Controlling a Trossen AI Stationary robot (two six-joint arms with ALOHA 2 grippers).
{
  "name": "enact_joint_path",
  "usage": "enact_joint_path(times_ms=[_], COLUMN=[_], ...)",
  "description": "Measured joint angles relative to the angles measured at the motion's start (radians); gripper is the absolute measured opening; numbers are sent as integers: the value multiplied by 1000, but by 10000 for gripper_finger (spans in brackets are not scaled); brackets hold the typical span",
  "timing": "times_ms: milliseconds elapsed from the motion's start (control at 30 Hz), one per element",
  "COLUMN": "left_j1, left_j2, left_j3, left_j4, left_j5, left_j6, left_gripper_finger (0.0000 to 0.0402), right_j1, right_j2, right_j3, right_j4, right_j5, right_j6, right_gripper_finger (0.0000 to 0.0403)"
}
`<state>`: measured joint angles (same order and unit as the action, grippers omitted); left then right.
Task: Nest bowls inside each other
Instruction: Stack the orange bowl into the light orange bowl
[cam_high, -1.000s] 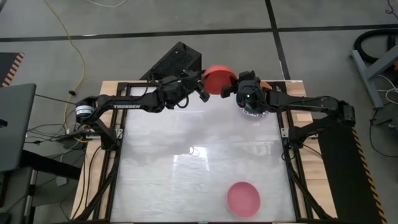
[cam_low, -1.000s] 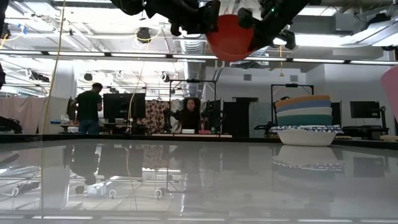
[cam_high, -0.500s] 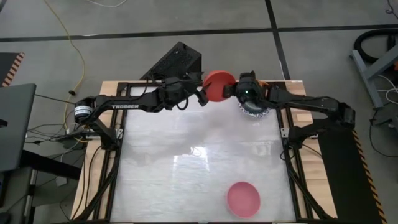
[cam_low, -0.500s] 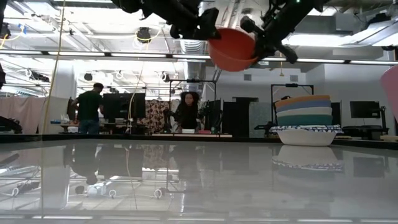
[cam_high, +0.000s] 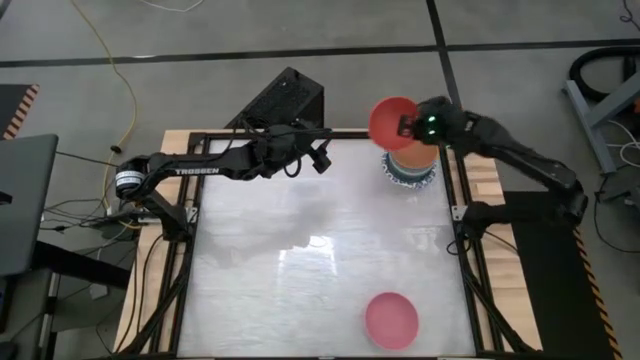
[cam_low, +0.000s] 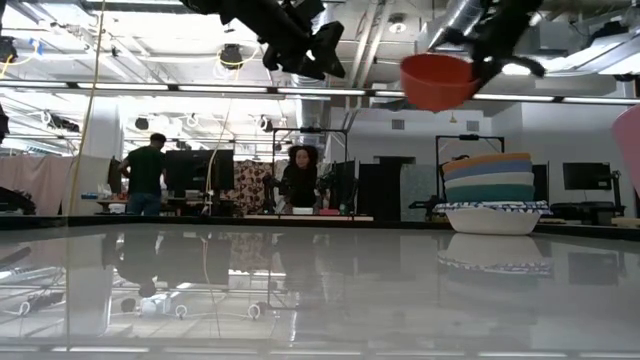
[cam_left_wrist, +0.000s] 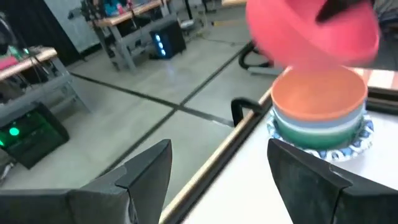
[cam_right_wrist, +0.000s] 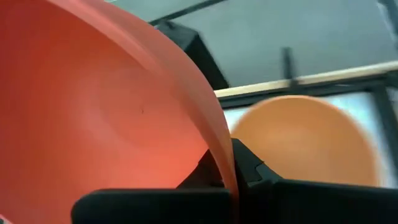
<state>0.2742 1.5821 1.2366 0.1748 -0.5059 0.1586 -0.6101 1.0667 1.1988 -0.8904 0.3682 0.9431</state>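
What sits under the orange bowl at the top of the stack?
Under the orange bowl are nested bowls, cream, blue and teal, on a white blue-patterned one. Only rims show; whatever is inside them is covered.

Two black jointed arms (cam_high: 215, 165), white TROSSEN lettering, green light on right wrist (cam_high: 432, 125).

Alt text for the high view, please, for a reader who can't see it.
The right gripper holds a red bowl by its rim above a stack of bowls at the table's far right. The left gripper hangs open nearby; a pink bowl sits at the near edge.
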Motion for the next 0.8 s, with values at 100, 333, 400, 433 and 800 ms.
enact_joint_path(times_ms=[100, 333, 400, 433, 800], left_j1=[0, 0, 0, 0, 0], left_j2=[-2, -2, -2, -2, -38], left_j3=[0, 0, 0, 0, 0], left_j4=[-10, -7, -7, -7, -85], left_j5=[0, 24, 60, 73, 136], left_j6=[-18, -116, -130, -136, -182], left_gripper_finger=[254, 254, 254, 254, 254], right_j1=[-50, -120, -120, -120, -217], right_j2=[-39, -67, -60, -54, 34], right_j3=[28, 23, 23, 23, -65], right_j4=[-116, -342, -326, -324, -325], right_j5=[-24, -29, -28, -26, -121], right_j6=[25, 156, 167, 169, 219], right_gripper_finger=[1, 1, 1, 1, 1])
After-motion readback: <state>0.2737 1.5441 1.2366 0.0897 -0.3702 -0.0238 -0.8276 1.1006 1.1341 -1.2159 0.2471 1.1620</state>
